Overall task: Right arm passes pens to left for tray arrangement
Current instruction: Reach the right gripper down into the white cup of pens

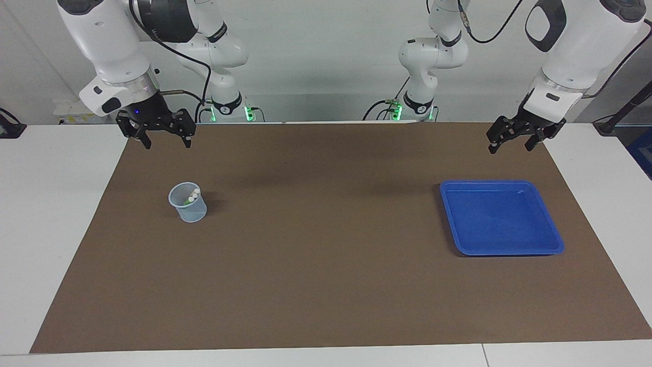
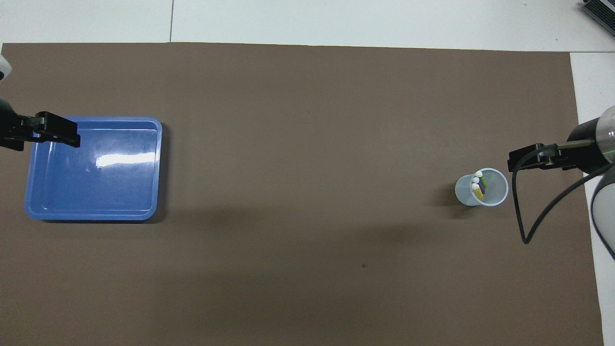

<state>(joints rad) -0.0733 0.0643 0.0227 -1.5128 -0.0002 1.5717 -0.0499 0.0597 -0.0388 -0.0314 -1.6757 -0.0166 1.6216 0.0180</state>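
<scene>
Nothing picked yet: pens (image 2: 479,185) stand in the mesh cup (image 1: 188,203). Right gripper (image 1: 164,136) hangs near it, fingers apart; left gripper (image 1: 513,138), also spread, waits by the blue tray (image 1: 501,217).

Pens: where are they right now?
All three pens stand in the pale mesh cup on the brown mat toward the right arm's end of the table, with the right pincer raised above the mat by the cup.

A big brown mat (image 1: 326,285) covers most of the white table (image 1: 56,214). A small pale blue mesh cup (image 1: 189,208) stands on the mat, toward the right arm's end.
</scene>
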